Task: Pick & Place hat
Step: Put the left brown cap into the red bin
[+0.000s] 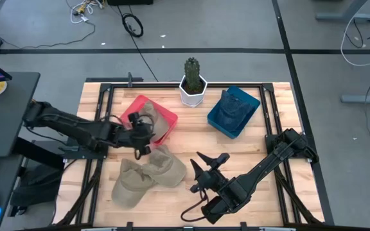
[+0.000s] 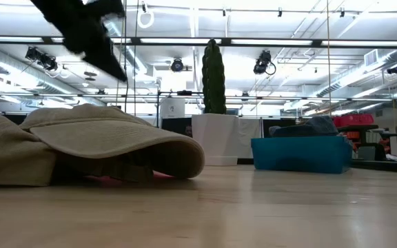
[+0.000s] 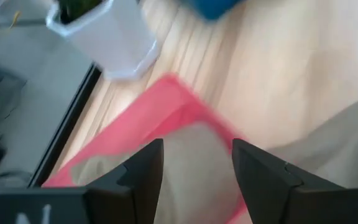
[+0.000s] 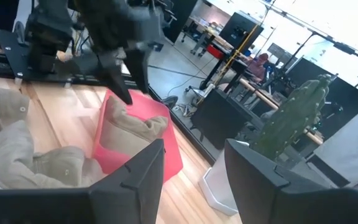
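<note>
Left claw (image 1: 145, 136) hangs parted, empty, over red bin (image 1: 166, 122).

My left gripper (image 1: 144, 135) covers part of the red plastic bin (image 1: 166, 120). From table height, the tan cloth cap (image 2: 109, 141) hides that bin almost entirely, and my arm (image 2: 81, 31) is cut off above.

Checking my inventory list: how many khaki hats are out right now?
3: one in the red bin under the left gripper, and two hats heaped together on the table in front of it. More could be hidden underneath.
</note>
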Motion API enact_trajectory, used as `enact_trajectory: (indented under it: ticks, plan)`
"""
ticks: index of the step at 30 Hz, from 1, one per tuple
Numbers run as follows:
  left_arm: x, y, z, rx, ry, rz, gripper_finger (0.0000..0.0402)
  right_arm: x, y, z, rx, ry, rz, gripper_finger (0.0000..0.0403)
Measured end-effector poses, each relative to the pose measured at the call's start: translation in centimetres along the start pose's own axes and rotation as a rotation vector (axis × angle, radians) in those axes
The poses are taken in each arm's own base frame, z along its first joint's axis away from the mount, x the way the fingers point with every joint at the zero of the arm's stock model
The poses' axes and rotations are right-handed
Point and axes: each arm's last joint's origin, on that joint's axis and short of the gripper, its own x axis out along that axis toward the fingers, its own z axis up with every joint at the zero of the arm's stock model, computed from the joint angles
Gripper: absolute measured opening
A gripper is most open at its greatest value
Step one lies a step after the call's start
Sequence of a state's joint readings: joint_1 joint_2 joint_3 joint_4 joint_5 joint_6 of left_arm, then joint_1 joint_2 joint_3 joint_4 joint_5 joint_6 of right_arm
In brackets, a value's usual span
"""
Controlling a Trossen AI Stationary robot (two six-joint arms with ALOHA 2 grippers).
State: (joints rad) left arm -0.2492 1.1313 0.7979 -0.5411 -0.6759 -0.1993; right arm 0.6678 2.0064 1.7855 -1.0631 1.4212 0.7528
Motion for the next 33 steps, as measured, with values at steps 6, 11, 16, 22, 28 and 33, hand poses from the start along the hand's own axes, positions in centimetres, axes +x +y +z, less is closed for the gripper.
enact_trajectory:
  ticks: [6,11,16,22,28,33]
  plan:
    - [-3.8,-0.2,0.7,-0.105,-0.176,-0.128,0.0182,0.2,-1.3,-0.5,0.031,-0.001,-0.039,0.0159]
    - [-6.2,-0.9,1.0,-0.104,-0.293,-0.231,0.0181,0.9,-5.5,0.1,0.085,0.048,-0.076,0.0118]
    - [-7.5,-1.6,0.6,-0.074,-0.337,-0.223,0.0181,1.7,-9.6,1.2,0.141,0.101,-0.099,0.0055]
    - [-8.5,-2.5,0.2,-0.069,-0.367,-0.236,0.0181,2.9,-12.8,2.4,0.138,0.128,-0.129,0.0007]
    - [-9.5,-3.2,-0.3,-0.068,-0.401,-0.245,0.0181,4.1,-16.9,3.7,0.175,0.147,-0.157,0.0003]
    - [-10.3,-3.6,-0.6,-0.063,-0.422,-0.248,0.0181,5.6,-21.4,5.7,0.254,0.217,-0.013,0.0002]
